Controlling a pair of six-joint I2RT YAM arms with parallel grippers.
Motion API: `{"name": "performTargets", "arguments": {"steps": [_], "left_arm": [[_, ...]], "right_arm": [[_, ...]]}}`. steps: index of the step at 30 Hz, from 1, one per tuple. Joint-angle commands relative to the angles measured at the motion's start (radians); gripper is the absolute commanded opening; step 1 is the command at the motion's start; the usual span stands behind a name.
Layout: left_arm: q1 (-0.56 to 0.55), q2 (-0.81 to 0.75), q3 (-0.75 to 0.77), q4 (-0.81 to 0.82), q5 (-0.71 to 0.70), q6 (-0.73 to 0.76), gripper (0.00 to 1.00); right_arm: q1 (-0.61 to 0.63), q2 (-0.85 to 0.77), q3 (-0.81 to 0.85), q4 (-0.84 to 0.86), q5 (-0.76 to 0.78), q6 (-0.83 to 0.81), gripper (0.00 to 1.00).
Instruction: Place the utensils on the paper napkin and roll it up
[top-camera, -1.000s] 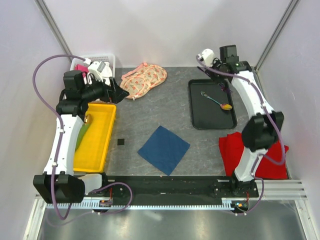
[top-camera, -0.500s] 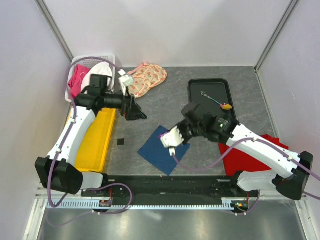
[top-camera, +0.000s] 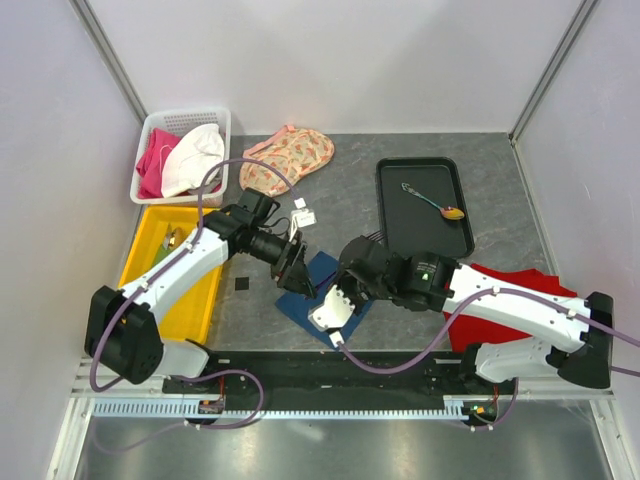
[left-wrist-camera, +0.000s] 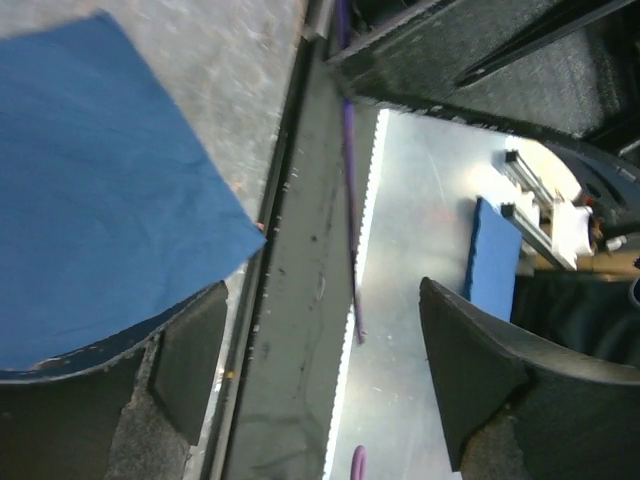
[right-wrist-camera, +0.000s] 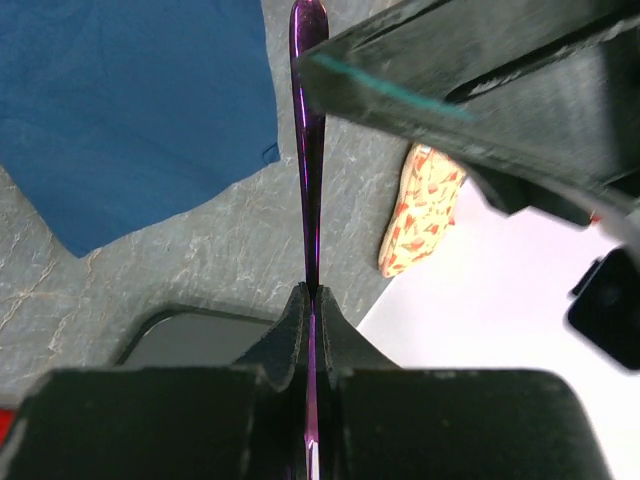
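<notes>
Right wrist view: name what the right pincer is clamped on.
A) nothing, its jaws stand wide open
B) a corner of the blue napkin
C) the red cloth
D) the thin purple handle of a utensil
D: the right pincer is shut on the thin purple handle of a utensil, which sticks straight out from it, while the blue napkin lies flat beside it, ungripped.

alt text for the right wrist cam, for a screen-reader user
The right gripper, jaws shut, pinches a slim purple utensil handle that runs straight up the frame over the grey table. The navy paper napkin lies upper left, just beside the handle; a peach floral fabric shows at right, partly hidden by a blurred black part.
</notes>
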Motion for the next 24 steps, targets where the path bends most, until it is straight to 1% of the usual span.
{"name": "performTargets", "arguments": {"steps": [1,3,5,6,7,9,10,11,12,13,14,15,16,18,19,20,21,22,23,24], "left_arm": [[-0.054,-0.028,-0.023,0.082,0.045,-0.048,0.74],[-0.083,-0.023,-0.037,0.102,0.018,-0.068,0.68],[-0.092,-0.014,-0.058,0.125,0.01,-0.086,0.58],[-0.095,-0.013,-0.067,0.159,0.017,-0.109,0.5],[-0.095,-0.014,-0.077,0.174,0.026,-0.12,0.27],[-0.095,-0.026,-0.107,0.243,0.031,-0.17,0.07],[-0.097,-0.037,-0.121,0.277,0.033,-0.181,0.02],[-0.097,-0.075,-0.153,0.315,0.031,-0.221,0.02],[-0.094,-0.101,-0.175,0.408,0.018,-0.279,0.02],[-0.095,-0.126,-0.219,0.455,0.008,-0.31,0.02],[-0.094,-0.156,-0.244,0.499,-0.002,-0.338,0.02],[-0.094,-0.208,-0.265,0.55,-0.033,-0.403,0.02],[-0.094,-0.236,-0.288,0.626,-0.047,-0.431,0.02],[-0.092,-0.296,-0.346,0.692,-0.102,-0.511,0.02],[-0.092,-0.31,-0.382,0.761,-0.111,-0.534,0.02],[-0.092,-0.324,-0.397,0.794,-0.125,-0.557,0.02],[-0.091,-0.339,-0.412,0.834,-0.168,-0.616,0.02],[-0.089,-0.368,-0.443,0.914,-0.193,-0.649,0.02],[-0.087,-0.385,-0.46,0.956,-0.22,-0.684,0.02],[-0.087,-0.4,-0.477,1.004,-0.28,-0.757,0.02]], "right_arm": [[0.035,0.026,0.01,0.035,0.055,-0.031,0.0],[0.038,0.03,0.013,0.038,0.061,-0.03,0.0],[0.04,0.03,0.013,0.04,0.065,-0.033,0.0],[0.042,0.029,0.011,0.043,0.07,-0.033,0.0],[0.043,0.026,0.008,0.048,0.073,-0.031,0.0],[0.046,0.023,-0.001,0.072,0.091,-0.018,0.0],[0.049,0.018,-0.004,0.087,0.099,0.001,0.0],[0.049,0.016,-0.007,0.125,0.111,0.021,0.12],[0.049,0.012,-0.007,0.15,0.143,0.079,0.3],[0.051,-0.002,-0.005,0.17,0.156,0.11,0.61],[0.049,-0.011,-0.002,0.207,0.176,0.145,0.69],[0.049,-0.023,0.005,0.216,0.194,0.236,0.76],[0.049,-0.051,0.013,0.218,0.2,0.283,0.8],[0.046,-0.085,0.03,0.229,0.214,0.401,0.82],[0.023,-0.111,0.04,0.227,0.208,0.543,0.82],[0.003,-0.122,0.051,0.229,0.197,0.614,0.83],[-0.032,-0.132,0.076,0.229,0.168,0.688,0.82],[-0.125,-0.14,0.09,0.23,0.101,0.877,0.81],[-0.174,-0.14,0.103,0.235,0.058,0.968,0.8],[-0.228,-0.139,0.126,0.238,0.008,1.077,0.8]]}}
